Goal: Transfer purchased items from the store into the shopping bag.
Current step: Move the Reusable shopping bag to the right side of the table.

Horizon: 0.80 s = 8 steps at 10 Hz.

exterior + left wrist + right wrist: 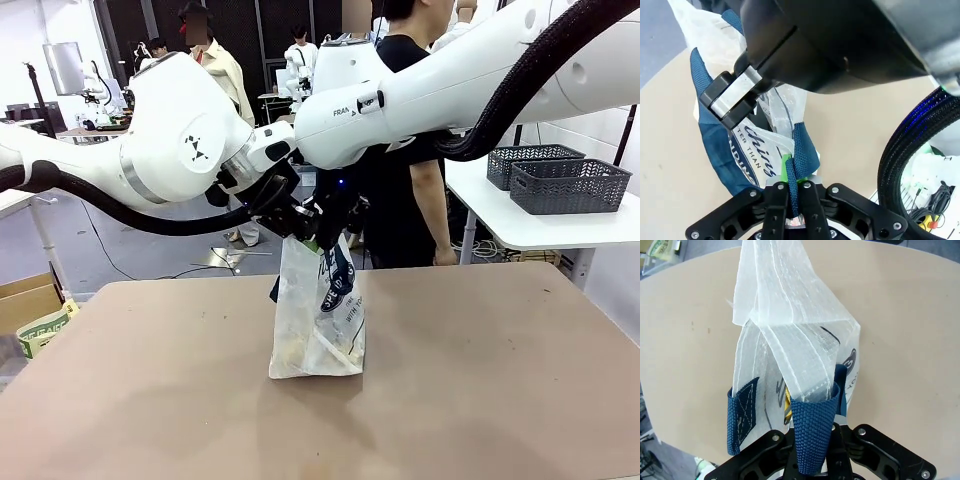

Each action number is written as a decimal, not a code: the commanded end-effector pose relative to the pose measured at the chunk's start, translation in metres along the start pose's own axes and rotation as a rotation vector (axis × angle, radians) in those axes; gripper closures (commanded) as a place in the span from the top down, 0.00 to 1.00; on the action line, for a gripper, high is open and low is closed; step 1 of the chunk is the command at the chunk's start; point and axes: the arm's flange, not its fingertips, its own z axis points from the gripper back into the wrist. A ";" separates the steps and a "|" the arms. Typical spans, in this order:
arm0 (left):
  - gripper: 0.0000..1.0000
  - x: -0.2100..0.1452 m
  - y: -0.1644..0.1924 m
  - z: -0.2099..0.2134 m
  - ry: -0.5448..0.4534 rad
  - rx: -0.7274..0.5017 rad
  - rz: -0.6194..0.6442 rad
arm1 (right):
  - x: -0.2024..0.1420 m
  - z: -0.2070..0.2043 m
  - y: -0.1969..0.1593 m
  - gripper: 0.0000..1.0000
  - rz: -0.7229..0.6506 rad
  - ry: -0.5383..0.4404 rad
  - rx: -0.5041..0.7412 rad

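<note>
The shopping bag (318,325), translucent white with navy print, stands upright in the middle of the brown table (480,380). Pale and yellowish items show through its lower part. Both grippers meet at its top. My left gripper (306,238) comes in from the left and is shut on a navy strap handle (800,167), which runs between its green pads (786,170). My right gripper (812,437) is shut on the other navy strap (810,422), with the bag's white wall (790,335) stretching away from it. In the left wrist view the right gripper (732,100) sits close above the bag's mouth.
Two dark grey mesh baskets (568,185) like the store stand on a white side table (540,230) at the back right. A person in black (410,150) stands just behind the bag at the table's far edge. A cardboard box (25,300) sits left of the table.
</note>
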 end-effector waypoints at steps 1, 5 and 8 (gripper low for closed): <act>0.00 -0.006 0.002 0.008 -0.036 -0.015 -0.015 | 0.002 -0.004 0.003 0.00 -0.019 0.017 0.047; 0.00 -0.001 0.000 0.001 -0.004 0.003 -0.001 | -0.001 -0.005 0.000 0.00 0.064 -0.004 0.049; 0.00 -0.001 0.000 0.001 -0.004 0.003 -0.001 | 0.000 0.000 0.001 0.00 0.022 0.000 0.001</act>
